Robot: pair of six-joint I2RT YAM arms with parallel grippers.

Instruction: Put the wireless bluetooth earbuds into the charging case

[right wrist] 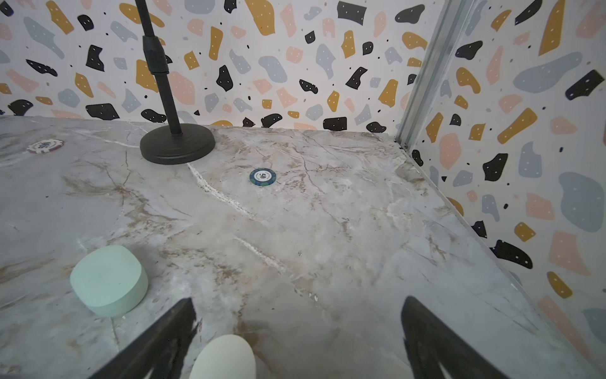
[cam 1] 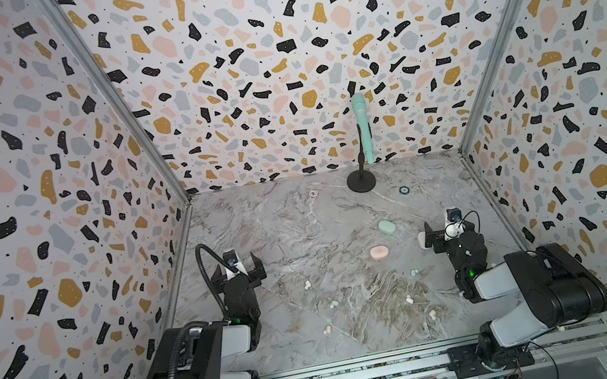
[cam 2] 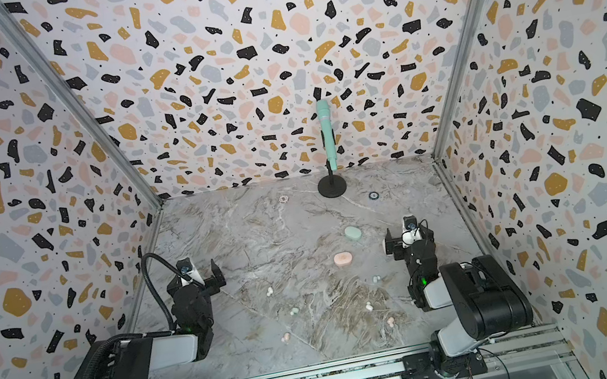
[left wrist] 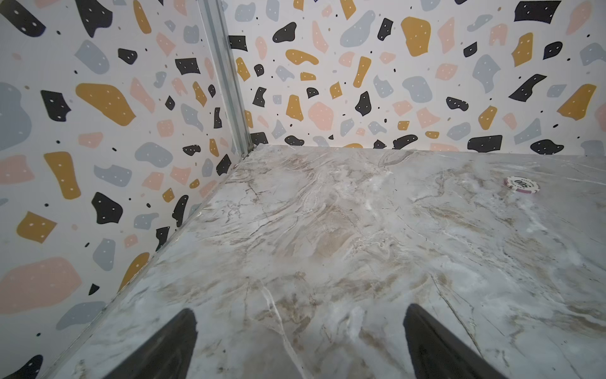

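A: Marble table [cam 1: 299, 221], speckled walls [cam 1: 229, 64]. Where are the earbuds?

B: Six earbuds [cam 1: 409, 299] lie loose on the near half of the table, between the arms and apart from each other. They're too small to call every colour, and only the top views show them.

A: Cases?

B: The mint case [cam 1: 387, 226] and pink case [cam 1: 379, 252] sit farther back, near each other but not touching. The mint one looks closed. I can't tell on the pink lid. There's also a white case [right wrist: 223, 357], cut off at the edge of the right wrist view and half hidden behind a finger in both top views.

A: Grippers?

B: The left gripper [cam 1: 239, 268] has its jaws spread wide with nothing between them, over bare table by the left wall. The right gripper [cam 1: 451, 233] is also spread wide. The white case lies on the table below its left finger, and they don't touch.

A: Clutter?

B: A microphone [cam 1: 362, 125] on a stand [cam 1: 361, 182] at the back, plus a blue chip [right wrist: 262, 177] and a red chip [left wrist: 522, 185]. The red chip's print is unreadable.
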